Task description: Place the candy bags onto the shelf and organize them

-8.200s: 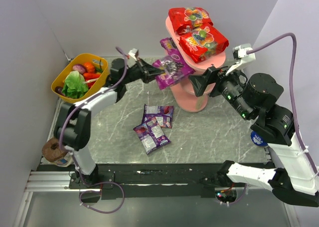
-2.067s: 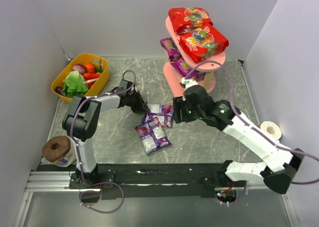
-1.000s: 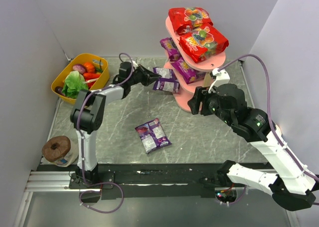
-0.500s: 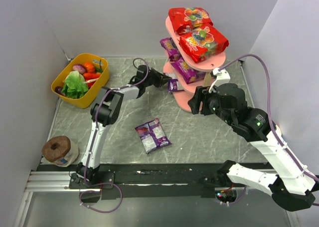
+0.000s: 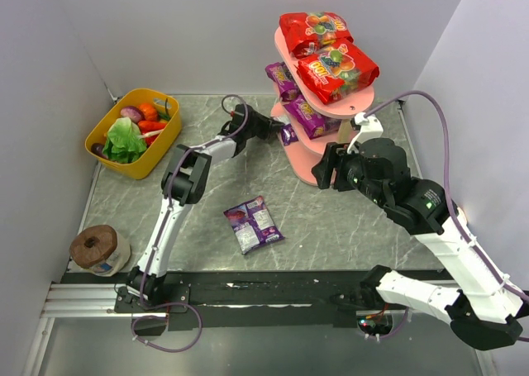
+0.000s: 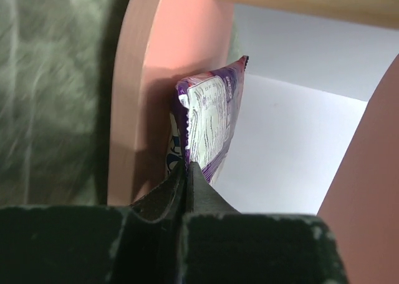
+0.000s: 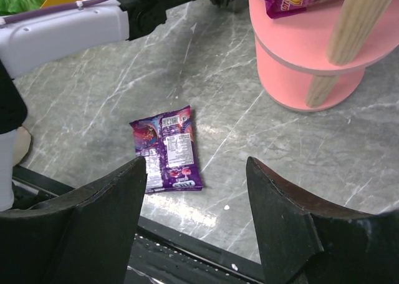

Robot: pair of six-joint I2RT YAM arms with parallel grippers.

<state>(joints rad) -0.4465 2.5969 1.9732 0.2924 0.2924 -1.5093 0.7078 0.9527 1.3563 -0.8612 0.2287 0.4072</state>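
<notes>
The pink three-tier shelf point(image 5: 324, 168) stands at the back right. Two red candy bags point(image 5: 329, 54) lie on its top board, and purple ones point(image 5: 307, 114) on the middle board. My left gripper point(image 5: 276, 130) reaches to the shelf's left edge and is shut on the edge of a small purple bag point(image 6: 209, 118). That bag rests on the bottom pink board. One more purple bag lies on the table, also visible in the right wrist view point(image 7: 167, 148). My right gripper point(image 5: 326, 166) hovers open in front of the shelf with nothing in it.
A yellow basket point(image 5: 162, 145) of toy vegetables sits at the back left. A brown roll point(image 5: 95, 248) stands at the front left. Grey walls close in on the left, back and right. The left arm point(image 7: 68, 28) stretches across the table's middle.
My left gripper has carried the purple bag rightward, from open table up to the shelf's left edge. The right arm has come lower, and its gripper has closed a little.
</notes>
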